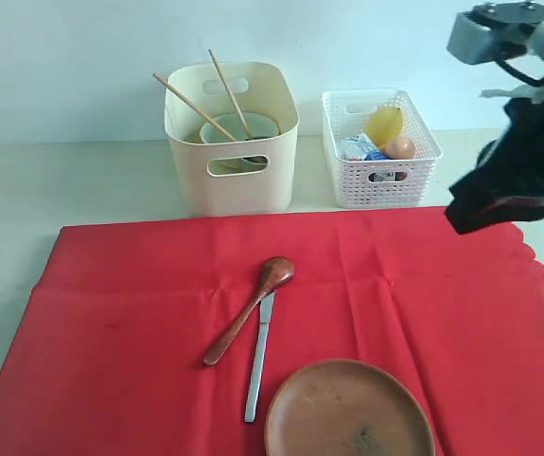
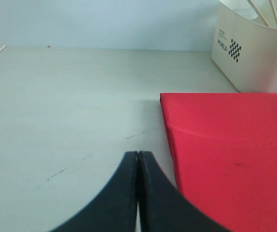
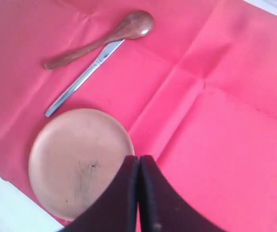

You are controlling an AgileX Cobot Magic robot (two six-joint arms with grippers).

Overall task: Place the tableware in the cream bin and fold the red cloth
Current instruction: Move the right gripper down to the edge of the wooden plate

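I am holding both pairs of fingers pressed together with nothing between them: my right gripper [image 3: 138, 162] is hanging high over the right part of the large bright red cloth [image 1: 423, 313], and my left gripper [image 2: 138, 155] is hovering above the bare pale table [image 2: 70, 96] just off the cloth's left edge. What I am weighing is the round brown plate [image 3: 75, 154], which is lying flat below my right fingertips at the cloth's near edge, so the right arm is looking the nearer one for it. The brown wooden spoon [image 1: 250, 309] and the silver table knife [image 1: 259, 356] are lying side by side beyond the plate, their long axes running roughly from the near edge toward the tall cream plastic bin [image 1: 234, 185], the knife's tip seeming to touch the spoon just below its bowl. The bin is holding the long wooden chopsticks [image 1: 200, 106] and the pale green-white bowl [image 1: 253, 126]. The cloth is giving soft, creased footing, so the flat plate is probably calling for a grip at its rim, and the room around it is looking open
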